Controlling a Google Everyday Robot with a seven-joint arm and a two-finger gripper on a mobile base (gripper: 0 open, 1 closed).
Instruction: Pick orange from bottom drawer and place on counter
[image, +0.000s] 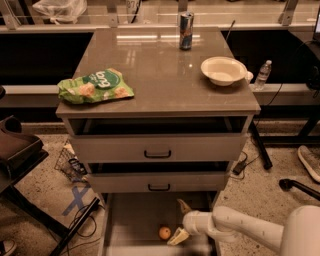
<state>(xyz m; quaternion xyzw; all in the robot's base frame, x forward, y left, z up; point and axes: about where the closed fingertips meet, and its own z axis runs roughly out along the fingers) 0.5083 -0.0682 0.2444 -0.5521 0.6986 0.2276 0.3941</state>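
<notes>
- The counter (160, 85) is a glossy grey-brown slab on top of the drawer cabinet, and it reflects the light at its far edge.
- On the counter a green snack bag (95, 86) lies at the 9 o'clock side, a cream bowl (223, 70) stands at the 3 o'clock side, and a slim can (186, 30) stands upright at 12 o'clock.
- Under the slab are two grey drawer fronts with black handles, the upper one (157, 150) and the middle one (159, 184). Both are pulled out a little.
- The bottom drawer (132, 220) is pulled out the most, toward 6 o'clock; it is a pale flat tray with low side walls.
- The orange (164, 233) lies on the floor of the bottom drawer, near its front edge.
- The gripper (175, 222) is low inside the bottom drawer, at the end of a white arm (240, 230) which comes in from 4 o'clock.
- Its two fingers are spread apart and hold nothing. One finger (183, 206) points to 12 o'clock, the other (178, 237) points to 7 o'clock.
- The orange is just beside the lower finger, at its 9 o'clock side; I cannot tell if they touch.
- The room floor (250, 190) is speckled stone. A blue tape cross (75, 200) is stuck on it at 8 o'clock from the cabinet, with a wire basket (70, 162) and cables near it.
- A water bottle (263, 75) stands on a low ledge at 3 o'clock of the cabinet, and a shoe (310, 161) is at the right edge.
</notes>
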